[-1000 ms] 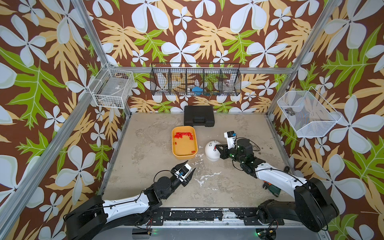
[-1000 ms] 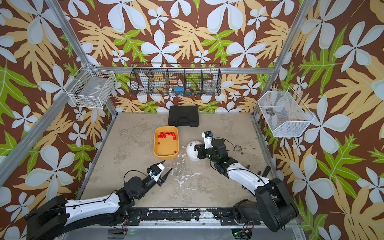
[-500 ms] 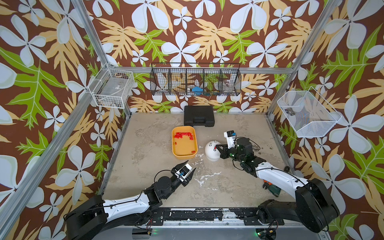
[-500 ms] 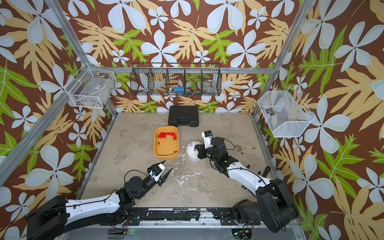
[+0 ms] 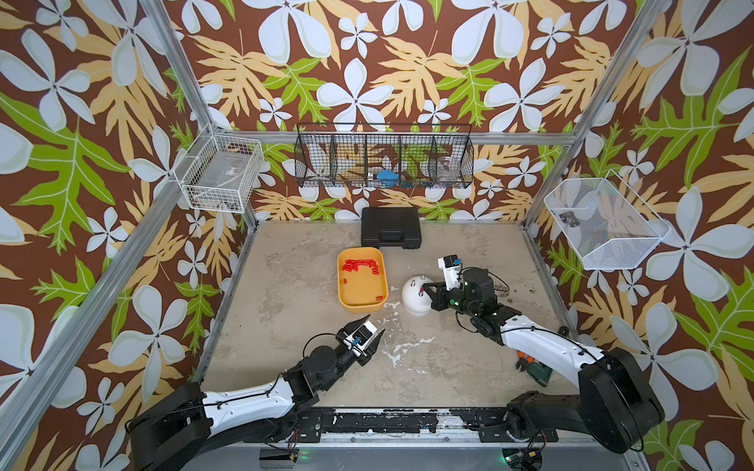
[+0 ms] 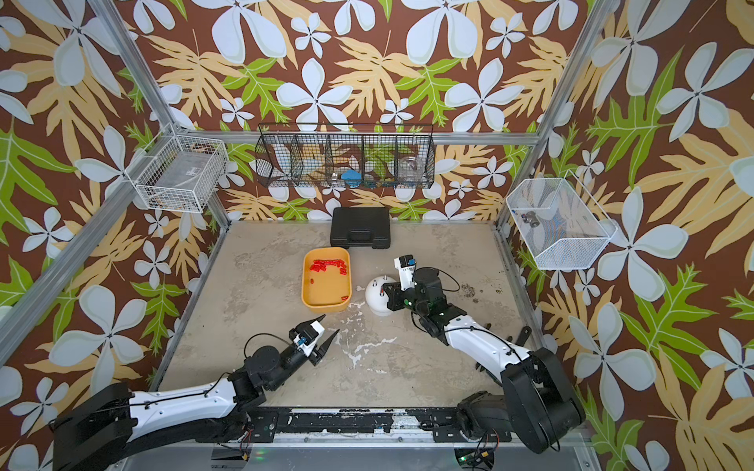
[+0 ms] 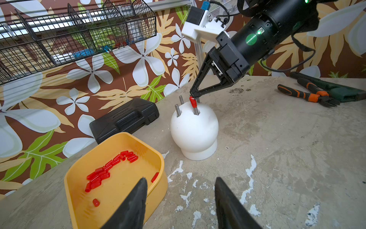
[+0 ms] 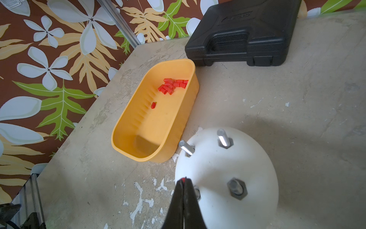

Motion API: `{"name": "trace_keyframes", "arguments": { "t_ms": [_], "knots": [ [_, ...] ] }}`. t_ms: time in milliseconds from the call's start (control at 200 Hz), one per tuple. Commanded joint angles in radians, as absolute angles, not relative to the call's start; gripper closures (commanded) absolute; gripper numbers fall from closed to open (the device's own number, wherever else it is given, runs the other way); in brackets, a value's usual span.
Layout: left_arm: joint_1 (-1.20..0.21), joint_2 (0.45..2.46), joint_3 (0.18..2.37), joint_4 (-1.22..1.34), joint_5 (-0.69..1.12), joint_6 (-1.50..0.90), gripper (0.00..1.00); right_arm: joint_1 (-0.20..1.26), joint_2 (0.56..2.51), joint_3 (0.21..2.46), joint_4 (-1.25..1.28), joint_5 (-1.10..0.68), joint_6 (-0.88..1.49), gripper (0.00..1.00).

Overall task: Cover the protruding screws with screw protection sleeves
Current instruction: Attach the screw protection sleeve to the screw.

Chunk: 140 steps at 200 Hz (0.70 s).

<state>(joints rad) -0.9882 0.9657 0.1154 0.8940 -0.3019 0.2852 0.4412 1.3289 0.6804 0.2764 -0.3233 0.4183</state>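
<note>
Black left gripper (image 7: 180,178), jaws roughly half apart, holds nothing near the yellow plastic tray (image 7: 122,190) of loose red cylindrical plastic sleeves (image 7: 111,168). Rightward, at the white dome-shaped ball (image 7: 194,130), right gripper (image 7: 193,97) jaws pinch one red sleeve (image 7: 192,102), tilted, atop a silver threaded stud (image 7: 196,111). The right wrist view shows only a red sliver of it.

Bare tabletop (image 5: 285,293) lying open left of and in front of yellow tray (image 5: 361,306), wide passage. Tray crowding white dome (image 5: 412,299), only narrow gap btwn. Right gripper (image 7: 193,97), pinching red sleeve (image 7: 192,102), occupying dome top. Black case (image 5: 391,230) blocking rear; pliers (image 7: 308,96) cluttering right edge.
</note>
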Motion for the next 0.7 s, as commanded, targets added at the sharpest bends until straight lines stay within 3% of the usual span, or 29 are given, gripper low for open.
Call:
{"name": "trace_keyframes", "arguments": {
  "t_ms": [0, 50, 295, 430, 575, 696],
  "knots": [
    [-0.987, 0.963, 0.121, 0.908, -0.296, 0.282, 0.44, 0.44, 1.331, 0.687, 0.243, -0.312, 0.415, 0.91],
    [-0.987, 0.965, 0.121, 0.908, -0.298, 0.282, 0.44, 0.441, 1.328, 0.689, 0.243, -0.315, 0.414, 0.84],
    [-0.986, 0.965, 0.123, 0.908, -0.297, 0.283, 0.44, 0.441, 1.308, 0.697, 0.235, -0.309, 0.416, 0.77],
    [-0.986, 0.966, 0.123, 0.908, -0.296, 0.282, 0.44, 0.44, 1.283, 0.71, 0.21, -0.313, 0.429, 0.67],
    [-0.987, 0.966, 0.123, 0.908, -0.296, 0.281, 0.44, 0.41, 1.251, 0.75, 0.158, -0.307, 0.509, 0.43],
    [-0.987, 0.964, 0.121, 0.91, -0.301, 0.281, 0.44, 0.299, 1.279, 0.803, 0.073, -0.496, 0.673, 0.23]
  ]
}}
